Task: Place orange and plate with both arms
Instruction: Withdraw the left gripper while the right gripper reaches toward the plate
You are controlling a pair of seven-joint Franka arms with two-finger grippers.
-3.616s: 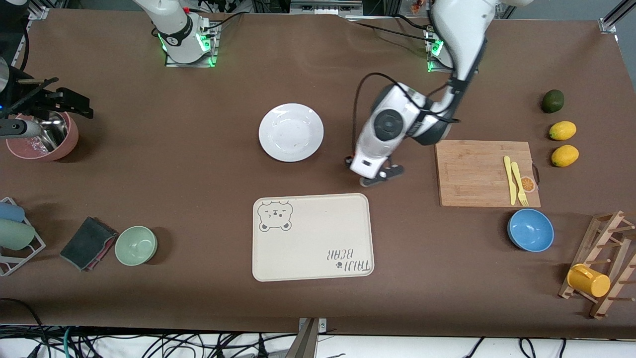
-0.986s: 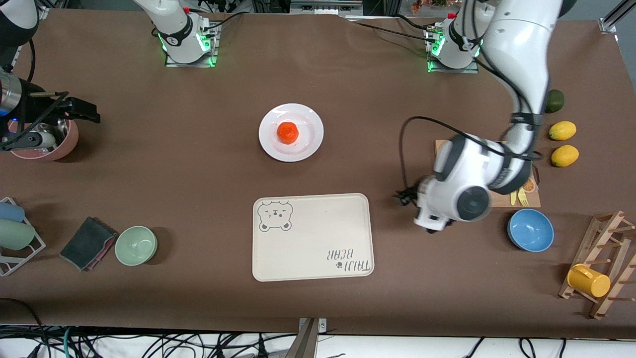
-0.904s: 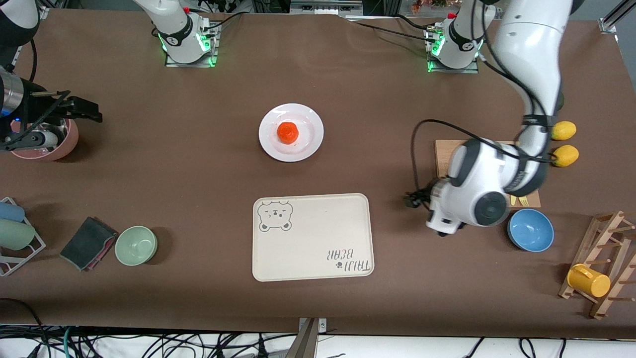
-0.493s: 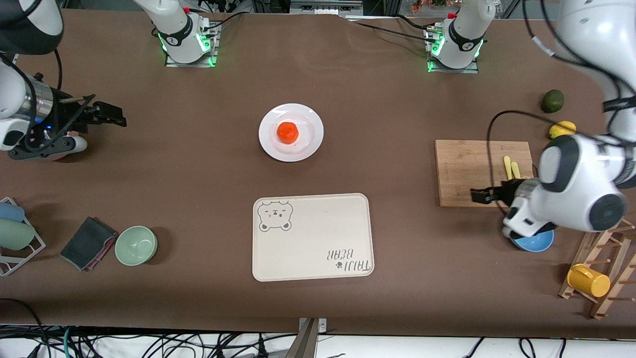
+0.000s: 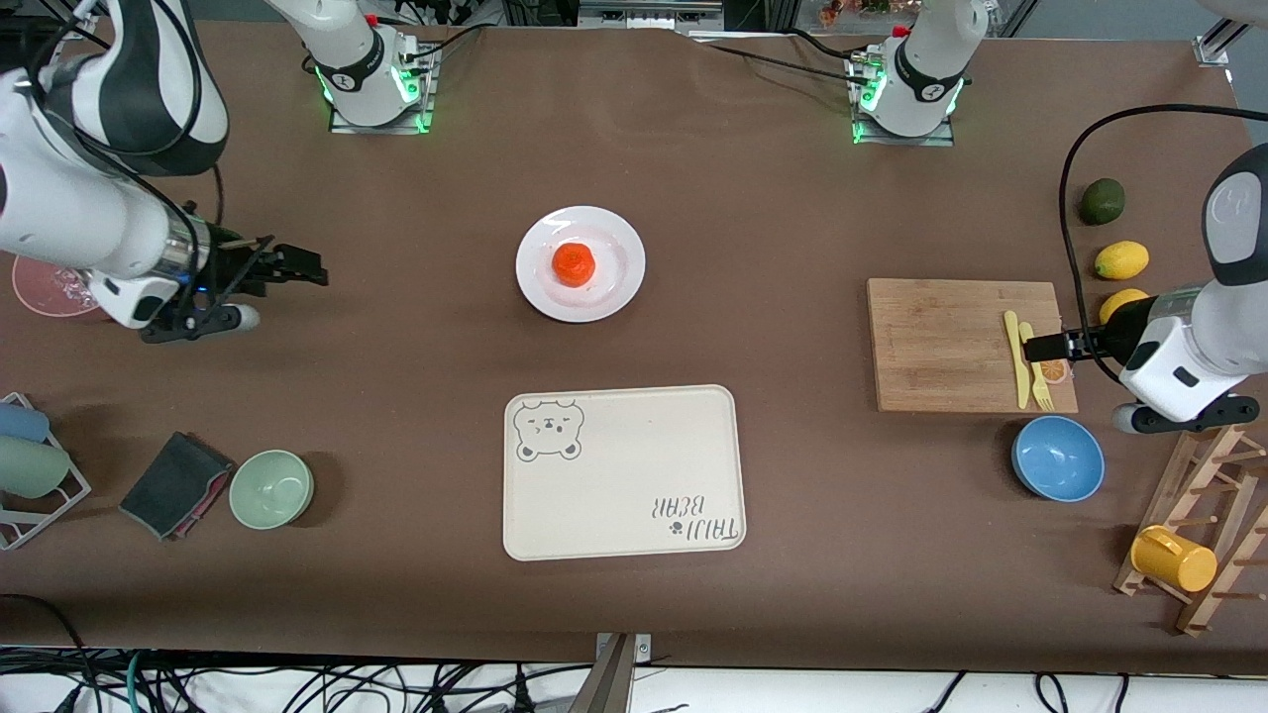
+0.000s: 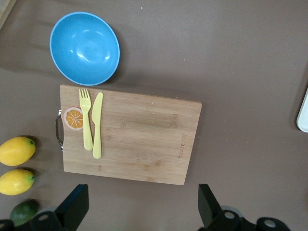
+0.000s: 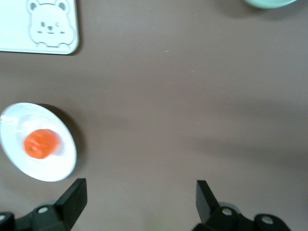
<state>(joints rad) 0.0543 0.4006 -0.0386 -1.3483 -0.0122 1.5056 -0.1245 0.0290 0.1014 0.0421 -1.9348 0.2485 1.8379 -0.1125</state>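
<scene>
Orange on plate, both grippers empty and spread.

The right gripper, fingers wide apart, hangs over bare table at the plate's nine o'clock. The orange sits at the centre of the plate. At three o'clock, the left gripper hangs unclenched over the cutting board.

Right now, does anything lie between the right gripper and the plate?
No. In the front view, only bare tablecloth lies between the right gripper and the plate holding the orange.
</scene>
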